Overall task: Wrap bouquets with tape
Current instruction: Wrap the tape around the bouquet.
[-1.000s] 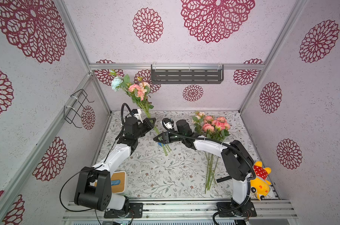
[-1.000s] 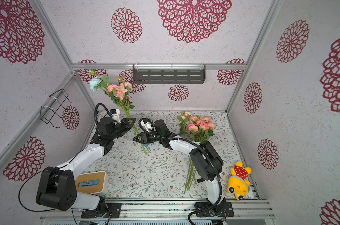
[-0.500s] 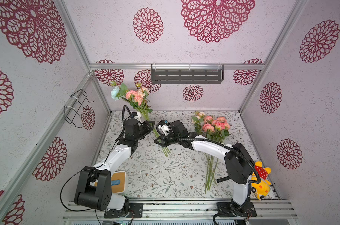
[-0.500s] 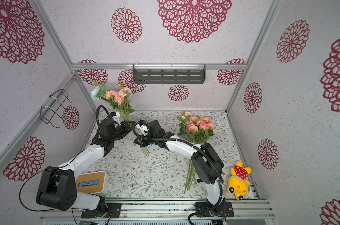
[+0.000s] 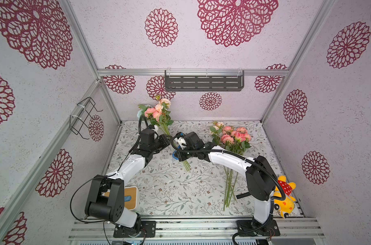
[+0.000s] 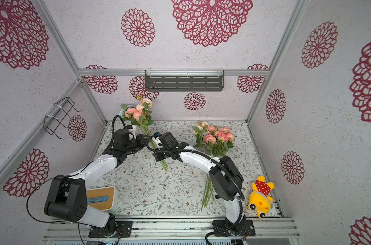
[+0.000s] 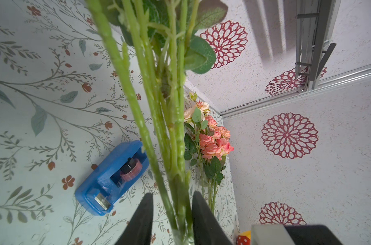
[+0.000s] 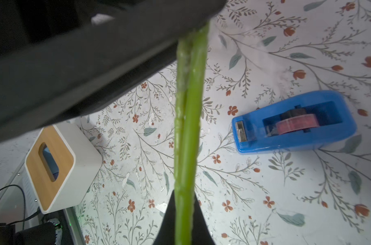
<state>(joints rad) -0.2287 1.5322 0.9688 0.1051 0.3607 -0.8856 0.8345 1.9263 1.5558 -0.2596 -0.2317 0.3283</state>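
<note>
R gripper [image 8: 183, 212] is closed on the stems of the raised bouquet [image 5: 159, 112]; L gripper [image 7: 172, 203] jaws stand slightly apart around them. In a top view the stems run 11 to 5 o'clock. The tape [image 5: 175, 156] lies on the table [image 5: 169, 197], just at 9 o'clock of the R gripper, so R is nearer.

two bouquets [image 5: 158, 113] [image 5: 233, 137], one blue tape dispenser [image 8: 292, 127], one tissue box [image 6: 101, 196], one plush toy [image 6: 260, 199], one wall shelf [image 6: 184, 82], one wire rack [image 6: 60, 116] and two arms [image 5: 133, 165] [image 5: 229, 158] are showing.

A raised bouquet [image 5: 157, 112] leans near the desk's [image 5: 176, 197] far-left corner. A second bouquet [image 5: 235, 137] lies flat toward the right edge, a yellow plush toy [image 5: 285, 203] at the near-right corner.
</note>
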